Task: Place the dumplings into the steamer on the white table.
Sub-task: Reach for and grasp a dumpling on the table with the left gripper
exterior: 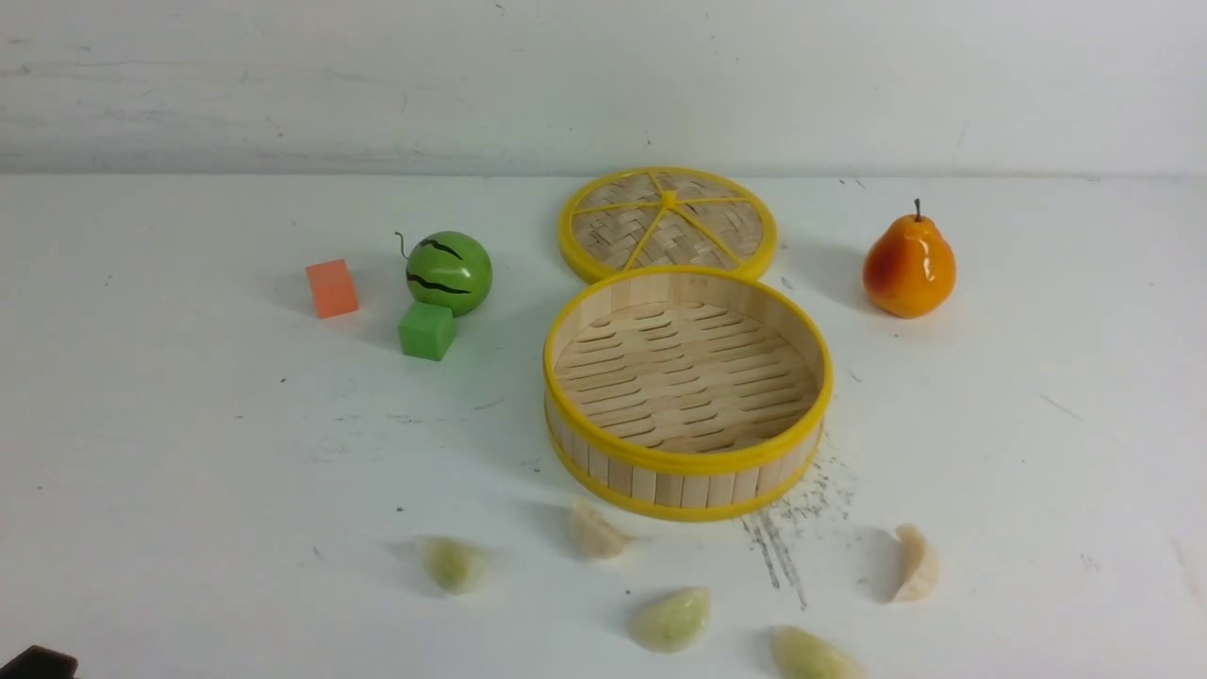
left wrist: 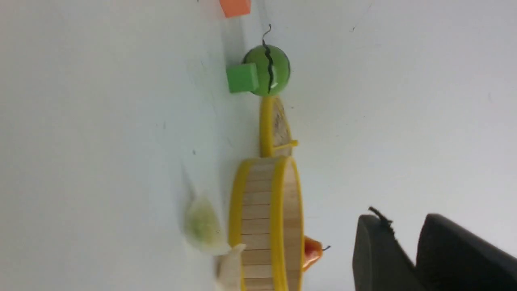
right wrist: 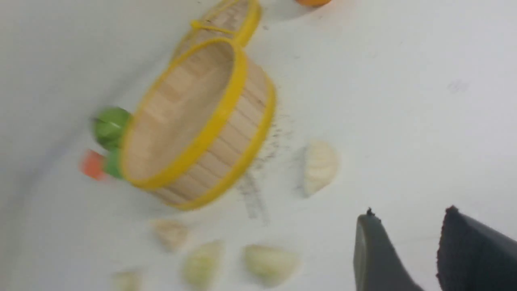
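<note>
Five pleated, crescent-shaped dumplings [exterior: 671, 620], cream to pale translucent green, lie scattered on the white table [exterior: 189, 453] just near of the yellow-rimmed bamboo steamer [exterior: 660, 486]. The left gripper [left wrist: 404, 226] and right gripper [right wrist: 410, 218] each show jaws parted, gripping nothing.

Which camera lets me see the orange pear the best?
The front view. The pear stands whole and sharp there, stem and all. The left wrist view shows only a sliver peeking from behind the steamer. The right wrist view catches just a blurry bit cut off at the picture's edge.
</note>
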Controlling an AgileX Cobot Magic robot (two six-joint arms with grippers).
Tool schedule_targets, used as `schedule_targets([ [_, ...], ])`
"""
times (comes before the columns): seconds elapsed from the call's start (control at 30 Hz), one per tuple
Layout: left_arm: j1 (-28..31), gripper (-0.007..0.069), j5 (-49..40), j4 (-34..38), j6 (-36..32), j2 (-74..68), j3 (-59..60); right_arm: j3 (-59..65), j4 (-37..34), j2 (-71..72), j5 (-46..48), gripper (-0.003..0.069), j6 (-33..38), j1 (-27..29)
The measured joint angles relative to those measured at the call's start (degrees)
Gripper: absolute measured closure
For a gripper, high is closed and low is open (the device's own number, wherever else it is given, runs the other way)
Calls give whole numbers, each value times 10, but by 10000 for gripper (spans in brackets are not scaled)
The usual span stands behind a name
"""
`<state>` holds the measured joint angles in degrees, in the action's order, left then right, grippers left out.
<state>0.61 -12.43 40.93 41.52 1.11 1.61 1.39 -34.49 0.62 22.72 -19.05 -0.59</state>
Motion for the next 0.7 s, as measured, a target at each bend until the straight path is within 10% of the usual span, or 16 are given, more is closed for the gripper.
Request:
schedule_targets([
  [0.3,0,460,-25,50,-37,0,-14,1,-146,0,-28,419,-53,0],
  [0.57,0,462,-85,36,-359,-25,-176,-17,-146,0,-65,419,22,0],
  [0.7,0,518,-155,-29,-403,-141,-271,-79,-145,-20,-91,471,140,0],
])
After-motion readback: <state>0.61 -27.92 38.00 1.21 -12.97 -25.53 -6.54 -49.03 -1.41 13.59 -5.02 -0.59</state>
